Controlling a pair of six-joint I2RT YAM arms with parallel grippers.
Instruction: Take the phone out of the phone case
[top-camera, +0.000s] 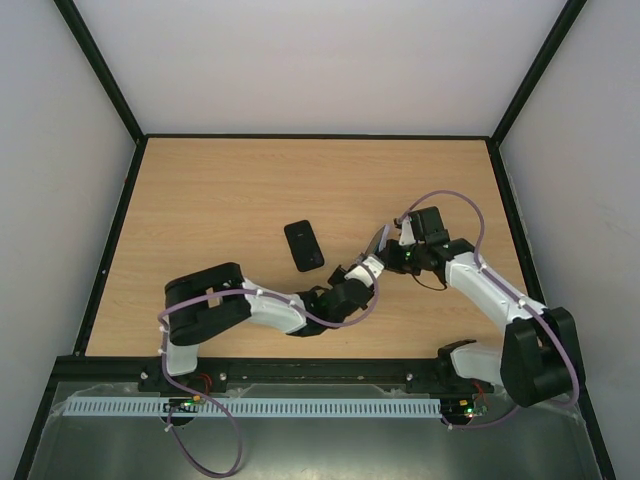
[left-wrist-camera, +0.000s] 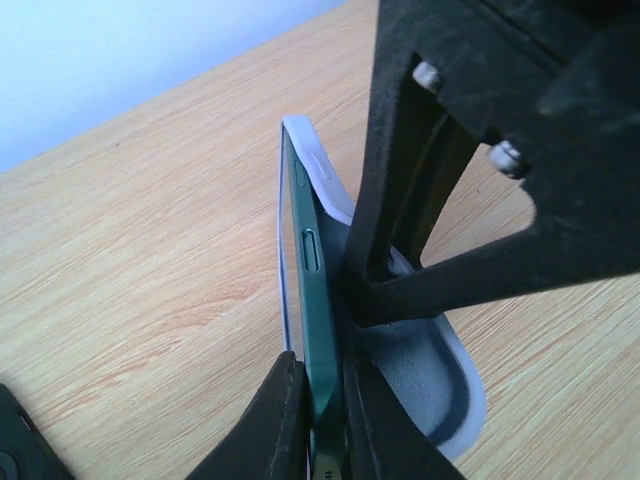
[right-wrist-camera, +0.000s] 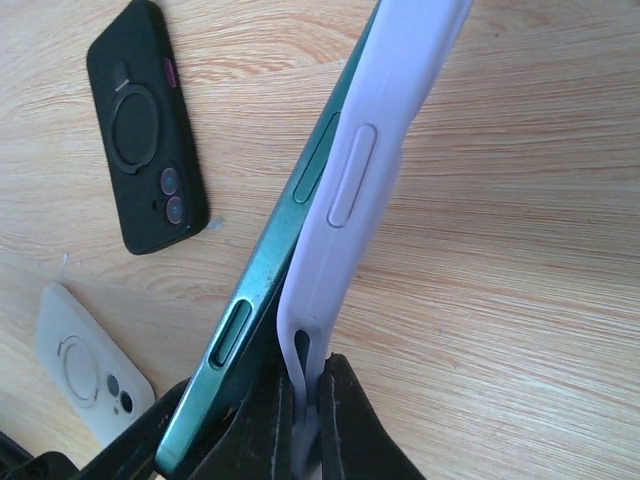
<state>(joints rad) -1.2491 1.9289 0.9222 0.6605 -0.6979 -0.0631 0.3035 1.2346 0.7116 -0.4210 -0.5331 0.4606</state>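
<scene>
– Left tool (left-wrist-camera: 320, 405) is clamping together on the bare edge of the green phone (left-wrist-camera: 308, 260). Right tool (right-wrist-camera: 305, 400) is pinching the rim of the lilac case (right-wrist-camera: 400, 100). Both are being held on edge over the surface (right-wrist-camera: 520, 250), with one long side of the phone already out.
– How is it handling?
– It's looking stiff, slick and breakable, while the case is flexing softly. I'm judging the metal edge the best hold.
– Are the views differing?
– Right wrist is showing a black phone (right-wrist-camera: 140, 120) and a white phone (right-wrist-camera: 85, 365) lying nearby. Overhead is showing only the black one.
</scene>
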